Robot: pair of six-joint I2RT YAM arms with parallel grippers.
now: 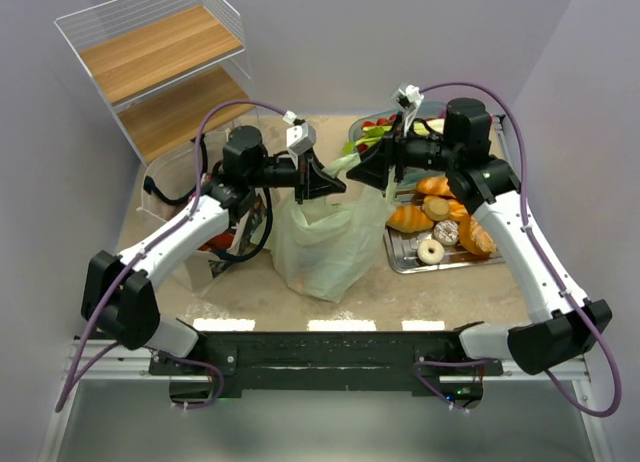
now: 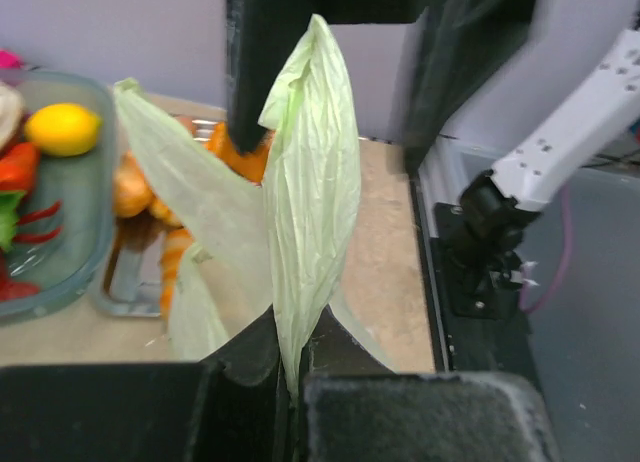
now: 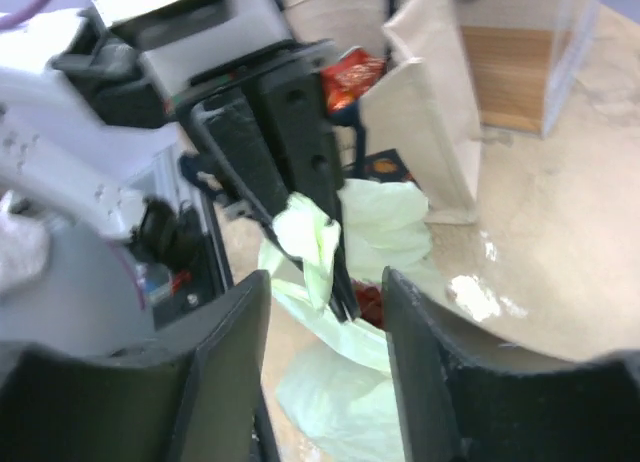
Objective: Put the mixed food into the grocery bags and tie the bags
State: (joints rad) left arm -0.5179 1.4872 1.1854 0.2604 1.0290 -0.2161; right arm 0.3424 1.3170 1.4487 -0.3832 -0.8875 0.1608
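Note:
The pale-green grocery bag [image 1: 325, 244] stands mid-table with its handles pulled up. My left gripper [image 1: 320, 182] is shut on one handle [image 2: 312, 172], which rises in a folded strip from between the jaws [image 2: 295, 354]. Facing it, my right gripper [image 1: 374, 168] is open, its fingers [image 3: 238, 362] spread apart around the handle, close to the left gripper's tips. Something red [image 3: 370, 304] shows inside the green bag. The beige tote [image 3: 432, 132] stands to the left of it with a red snack packet [image 3: 350, 74] inside.
A metal tray [image 1: 402, 258] at the right holds croissants [image 1: 440, 187] and doughnuts [image 1: 432, 250]. A bowl [image 2: 72, 244] with a lemon [image 2: 62, 128] and red produce sits behind it. A clear box [image 1: 170, 182] and a wire shelf [image 1: 160, 62] stand at the back left.

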